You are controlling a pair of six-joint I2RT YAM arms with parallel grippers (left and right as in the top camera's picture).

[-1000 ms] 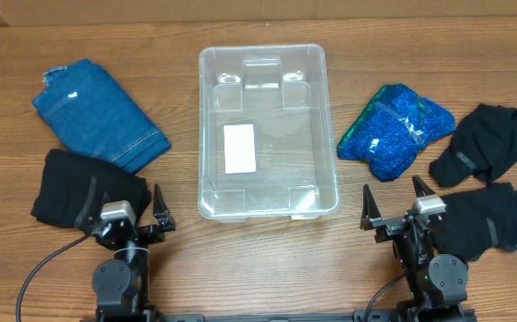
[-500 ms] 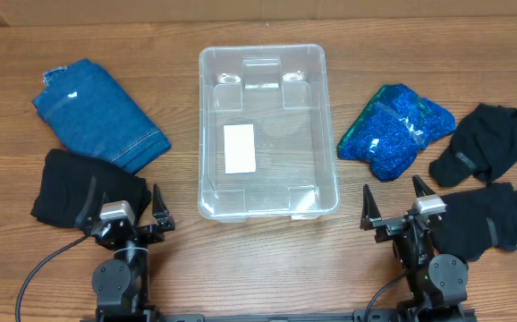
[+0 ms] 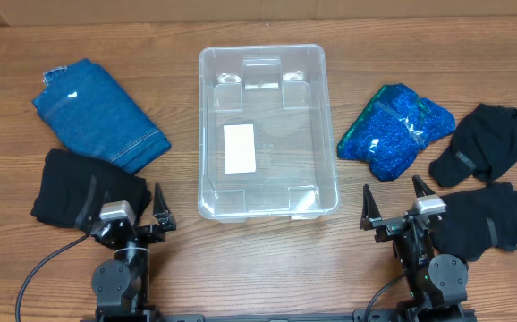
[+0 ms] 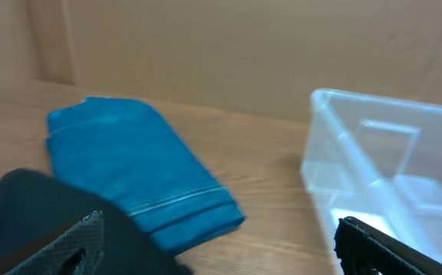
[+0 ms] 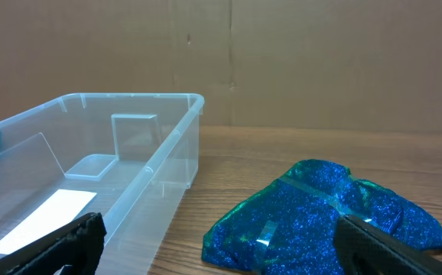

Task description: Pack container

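Observation:
The clear plastic container (image 3: 266, 134) stands in the middle of the table with only a white label (image 3: 240, 148) on its bottom. It shows in the left wrist view (image 4: 389, 168) and the right wrist view (image 5: 106, 168). Folded blue jeans (image 3: 97, 112) (image 4: 141, 172) and a black garment (image 3: 84, 197) (image 4: 30, 214) lie left of it. A sparkly blue garment (image 3: 394, 130) (image 5: 328, 214) and two black garments (image 3: 484, 141) (image 3: 482, 219) lie right of it. My left gripper (image 3: 126, 215) (image 4: 217, 248) and right gripper (image 3: 400, 213) (image 5: 221, 248) are open and empty near the front edge.
A brown cardboard wall (image 5: 282, 53) stands behind the table. Bare wood (image 3: 258, 259) lies between the two grippers in front of the container.

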